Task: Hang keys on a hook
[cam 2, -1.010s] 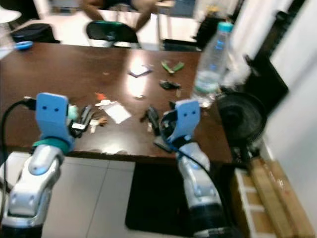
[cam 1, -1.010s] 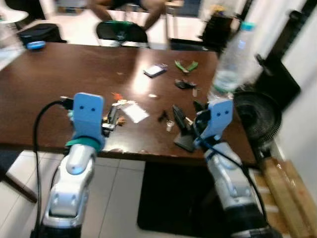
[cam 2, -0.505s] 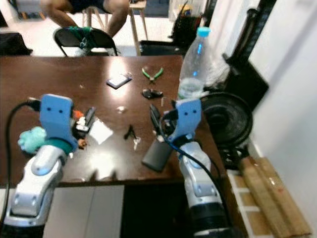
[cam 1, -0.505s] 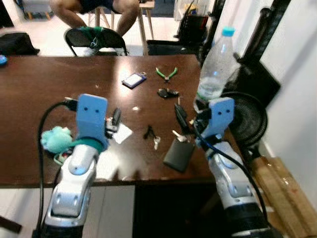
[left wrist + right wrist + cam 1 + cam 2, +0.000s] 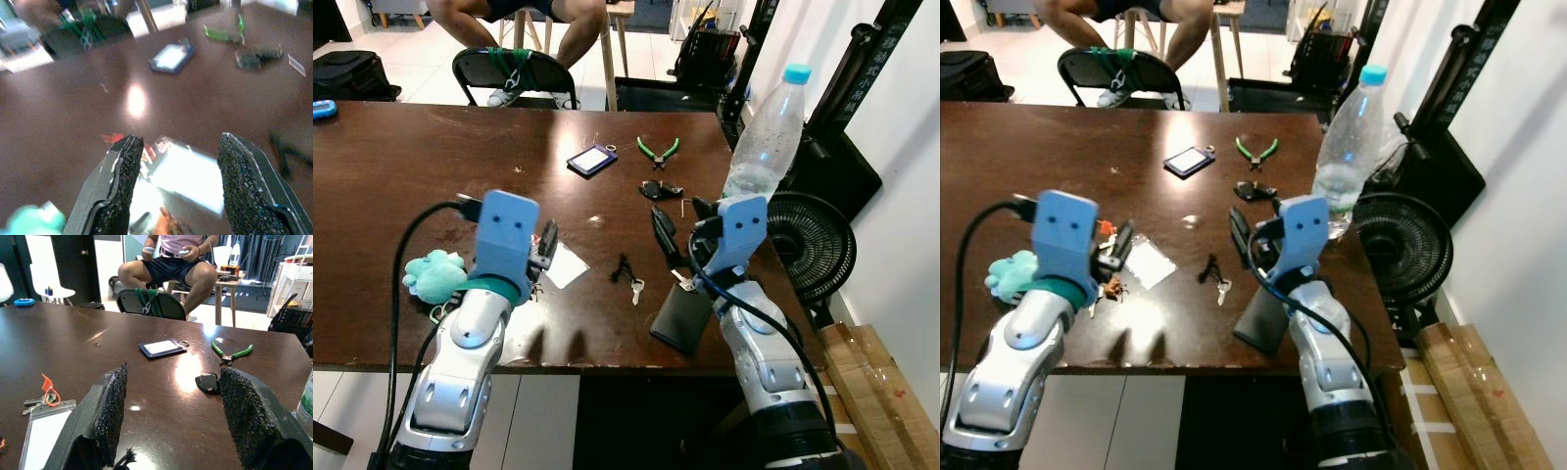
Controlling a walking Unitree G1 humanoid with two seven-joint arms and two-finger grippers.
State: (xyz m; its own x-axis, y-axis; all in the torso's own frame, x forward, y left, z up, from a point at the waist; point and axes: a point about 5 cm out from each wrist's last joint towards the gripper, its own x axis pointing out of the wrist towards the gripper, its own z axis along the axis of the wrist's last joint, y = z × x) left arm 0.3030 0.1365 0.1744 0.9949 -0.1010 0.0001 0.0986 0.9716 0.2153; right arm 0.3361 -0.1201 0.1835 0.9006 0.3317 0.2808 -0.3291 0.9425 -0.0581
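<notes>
While both arms reach forward over the near edge of the dark brown desk [image 5: 401, 157], neither end effector grips anything. Farthest to the robot's left, a teal plush toy [image 5: 435, 275] lies on the desk near the front edge, just beside the left arm. The left end effector [image 5: 546, 247] hovers over a clear plastic badge sleeve [image 5: 565, 264], its two black fingers [image 5: 120, 183] spread apart and empty. Through the left wrist view, a small orange tag [image 5: 111, 138] and the glare of the sleeve sit between the fingers on the wood below.

Near the middle of the desk, a small set of keys [image 5: 628, 274] (a dark fob with a silver key attached) lies flat on the wood, between the two end effectors and touched by neither. Farther back sit a blue card holder [image 5: 592, 159], green-handled pliers [image 5: 658, 151] and a black car key fob [image 5: 656, 190].

The right end effector [image 5: 668, 240] is held above the desk just right of the keys, its fingers [image 5: 110, 406] likewise parted and empty. Below its wrist a black wallet-like case [image 5: 680, 318] lies near the front edge. A clear water bottle [image 5: 766, 137] with a blue cap stands upright near the desk's right edge, and a black floor fan [image 5: 815, 245] stands beyond that edge.

Behind the desk, a seated person's legs [image 5: 573, 18] and a black chair [image 5: 514, 70] are visible.
</notes>
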